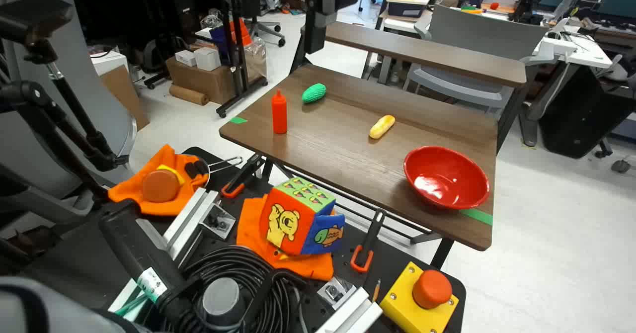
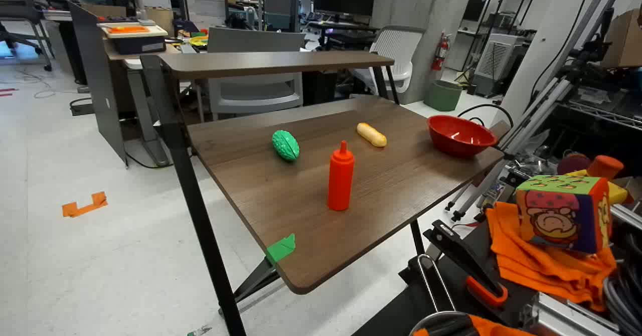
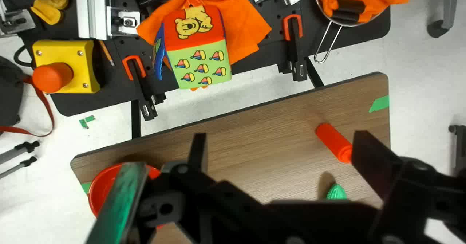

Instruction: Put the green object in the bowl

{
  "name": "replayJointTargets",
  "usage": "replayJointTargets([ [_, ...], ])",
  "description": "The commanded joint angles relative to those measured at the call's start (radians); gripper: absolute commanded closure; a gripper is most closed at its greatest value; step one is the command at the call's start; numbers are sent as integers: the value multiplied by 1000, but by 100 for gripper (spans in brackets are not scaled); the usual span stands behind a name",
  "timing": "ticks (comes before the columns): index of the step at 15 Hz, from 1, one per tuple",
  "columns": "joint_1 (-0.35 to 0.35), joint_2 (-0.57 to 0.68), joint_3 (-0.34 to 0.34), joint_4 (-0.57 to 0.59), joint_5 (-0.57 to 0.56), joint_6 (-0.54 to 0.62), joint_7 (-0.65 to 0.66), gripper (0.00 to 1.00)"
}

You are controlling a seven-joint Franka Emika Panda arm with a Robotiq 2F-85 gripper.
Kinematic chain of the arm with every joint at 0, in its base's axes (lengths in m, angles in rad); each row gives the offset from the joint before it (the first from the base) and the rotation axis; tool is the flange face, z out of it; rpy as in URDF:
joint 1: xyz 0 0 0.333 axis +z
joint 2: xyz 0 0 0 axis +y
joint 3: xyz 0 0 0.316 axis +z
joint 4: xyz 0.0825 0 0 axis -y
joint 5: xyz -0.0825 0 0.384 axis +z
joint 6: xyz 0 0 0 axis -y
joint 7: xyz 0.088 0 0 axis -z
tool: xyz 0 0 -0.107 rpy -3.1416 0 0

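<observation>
The green object (image 1: 314, 93) is a small, bumpy, rounded lump lying on the brown table; it also shows in an exterior view (image 2: 286, 145). In the wrist view only one end of the green object (image 3: 336, 192) shows; the gripper body hides the rest. The glossy red bowl (image 1: 447, 176) stands upright at the table's other end; it also shows in an exterior view (image 2: 461, 136). In the wrist view the bowl (image 3: 100, 187) is partly covered by the gripper. My gripper (image 3: 281, 134) is wide open and empty, high above the table.
A red-orange squeeze bottle (image 1: 279, 114) stands upright near the green object. A yellow elongated item (image 1: 382, 126) lies between the green object and the bowl. A raised shelf (image 2: 281, 63) runs along the table's far side. A soft cube (image 1: 298, 218) sits on the black base.
</observation>
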Motion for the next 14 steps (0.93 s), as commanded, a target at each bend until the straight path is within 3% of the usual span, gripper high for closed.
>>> replayJointTargets([
  [1, -14, 0, 12, 2, 10, -4, -9, 0],
  [10, -13, 1, 12, 2, 10, -4, -9, 0],
  [12, -1, 90, 17, 63, 20, -36, -8, 0],
  [14, 4, 184, 42, 120, 19, 2, 10, 0],
])
